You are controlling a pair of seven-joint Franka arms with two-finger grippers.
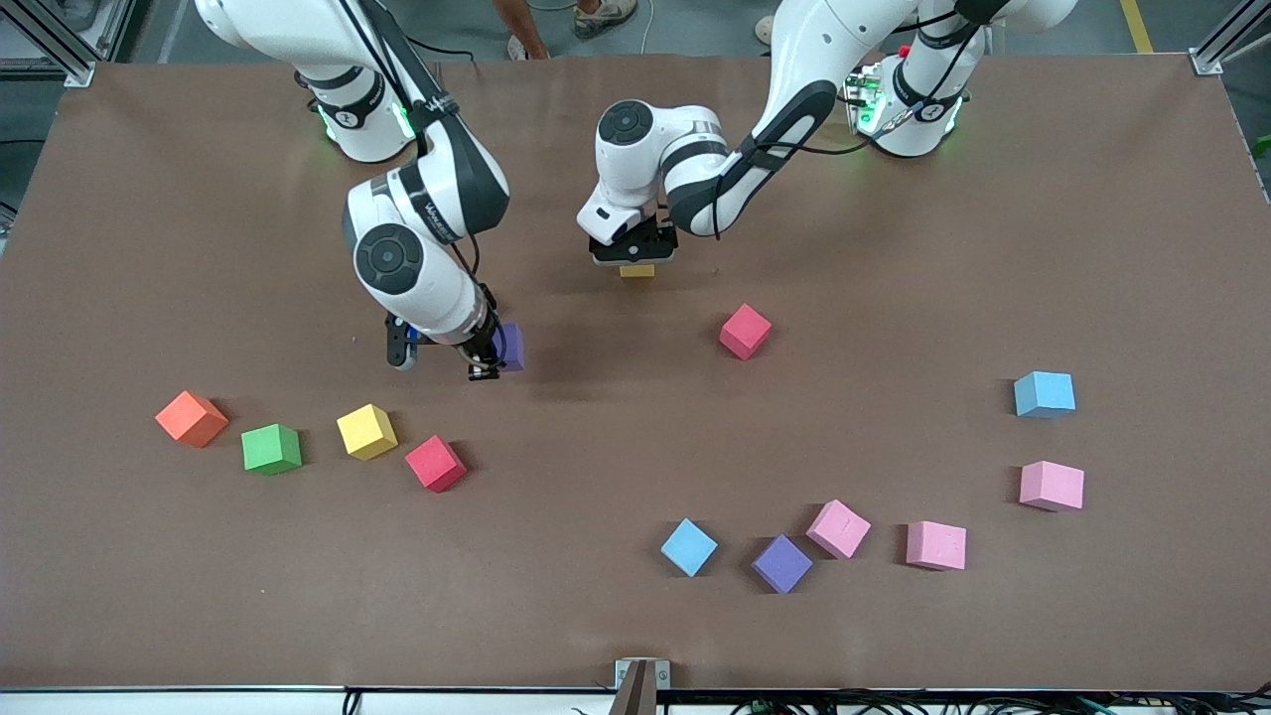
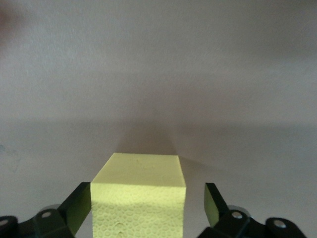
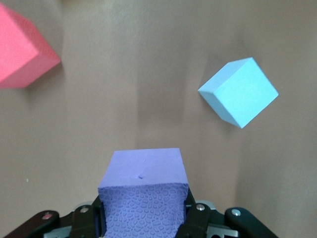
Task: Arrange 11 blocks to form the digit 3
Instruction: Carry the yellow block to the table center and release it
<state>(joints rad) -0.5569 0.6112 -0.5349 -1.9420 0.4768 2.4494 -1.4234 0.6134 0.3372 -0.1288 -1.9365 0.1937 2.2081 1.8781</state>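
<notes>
My left pincer (image 1: 634, 253) stands wide around the yellow cube (image 1: 636, 270), a gap showing at each pad. The cube sits on the table (image 1: 894, 616) near twelve o'clock of the mat, and I judge it the only piece of the 3 laid so far. My right pincer (image 1: 494, 356) is clamped on the purple cube (image 1: 510, 347), at about eight o'clock from the yellow one.

What worries me: if I lift the left pincer off-centre, a pad may catch the foam and twist or drag the yellow cube out of line. If I bring the purple cube in too low or too fast, it could shove the yellow one instead of settling beside it. My two arms are close here and could knock together. The red cube (image 1: 745, 331), at four o'clock from the yellow, could get clipped. The orange cube (image 1: 192, 418) is no part of the 3.
</notes>
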